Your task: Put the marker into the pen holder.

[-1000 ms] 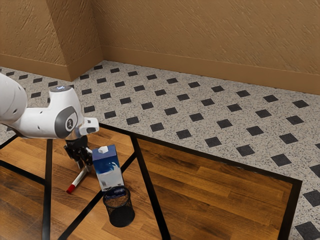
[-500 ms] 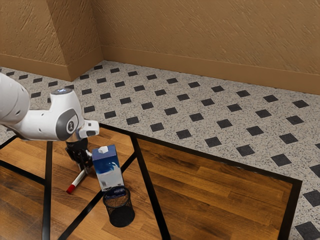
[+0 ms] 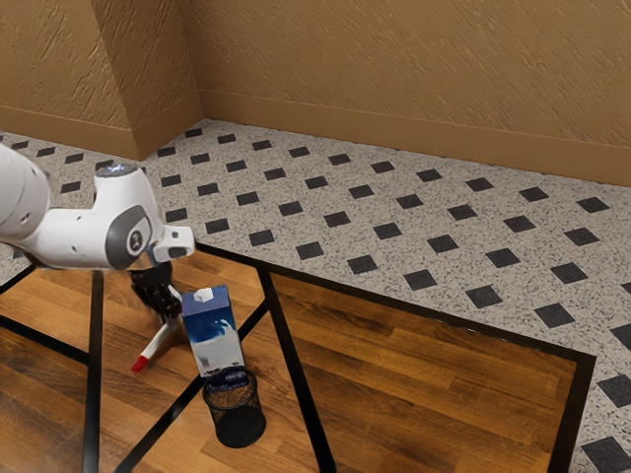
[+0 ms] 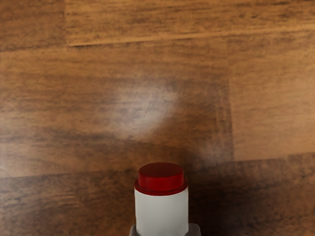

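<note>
jaws: grasping the marker (image 3: 158, 340), pressing it from two sides
long axis: slanting downward out of the jaws, red end (image 4: 161, 178) leading toward the exterior view's lower left (whether touching the worktop (image 3: 424, 389) or hanging just above, hard to tell)
pen holder (image 3: 238, 418): standing upright on the worktop, lying from the jaws toward the exterior view's right and nearer its camera, the marker pointing off to one side of it
carton (image 3: 214, 343): standing beside the pen holder, crowding the direct way across
coming move: probably needing a lift past the carton, then swinging that slant toward vertical above the pen holder
</note>
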Controlling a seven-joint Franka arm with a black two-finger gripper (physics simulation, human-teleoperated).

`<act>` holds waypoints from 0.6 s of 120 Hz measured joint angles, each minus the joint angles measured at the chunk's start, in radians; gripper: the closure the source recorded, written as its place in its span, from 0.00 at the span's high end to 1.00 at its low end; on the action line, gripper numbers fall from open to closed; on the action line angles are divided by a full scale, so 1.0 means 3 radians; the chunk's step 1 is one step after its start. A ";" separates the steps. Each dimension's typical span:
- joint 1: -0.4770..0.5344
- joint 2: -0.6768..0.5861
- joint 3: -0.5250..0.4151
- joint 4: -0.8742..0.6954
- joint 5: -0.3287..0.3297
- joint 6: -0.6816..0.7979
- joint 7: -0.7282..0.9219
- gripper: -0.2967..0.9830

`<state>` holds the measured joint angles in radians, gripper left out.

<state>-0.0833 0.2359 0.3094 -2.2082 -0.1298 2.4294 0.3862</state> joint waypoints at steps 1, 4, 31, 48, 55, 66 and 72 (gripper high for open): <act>-0.0001 -0.0024 0.0001 -0.0002 0.0002 -0.0004 -0.0002 0.15; -0.0003 -0.0121 0.0004 -0.0016 0.0011 -0.0018 -0.0007 0.15; 0.0017 -0.1518 0.0119 -0.0826 0.0395 -0.0108 -0.0103 0.15; -0.0001 -0.2344 0.0056 -0.1285 0.0751 -0.0260 -0.0233 0.16; -0.0002 -0.2551 -0.0124 -0.1328 0.0864 -0.0382 -0.0300 0.16; -0.0006 -0.2854 -0.0645 -0.1341 0.0954 -0.0628 -0.0429 0.17; -0.0008 -0.2934 -0.0888 -0.1340 0.0964 -0.0739 -0.0501 0.17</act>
<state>-0.0858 -0.6444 0.0430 -2.6101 0.1593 2.2077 0.2358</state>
